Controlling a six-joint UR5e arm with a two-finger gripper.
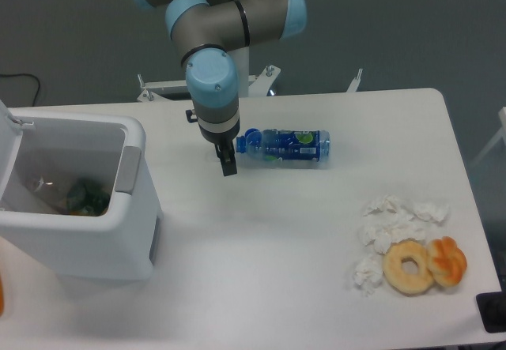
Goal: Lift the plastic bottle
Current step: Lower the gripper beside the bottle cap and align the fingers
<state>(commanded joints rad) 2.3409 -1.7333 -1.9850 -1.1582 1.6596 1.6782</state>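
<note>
Your gripper (228, 163) sits upper centre of frame, just left of the plastic bottle's (283, 145) cap, holding nothing; can't tell if its fingers are parted or closed. Bottle lies on its side on the bench (269, 247), cap pointing left toward the gripper.

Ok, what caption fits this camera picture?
End effector beside the capped end of a clear blue-labelled plastic bottle lying on a white table.

From my station I see the arm (215, 30) descending from 12 o'clock, wrist vertical, gripper (228, 163) pointing straight down above the table, its dark fingers close together; their exact separation cannot be resolved.
</note>
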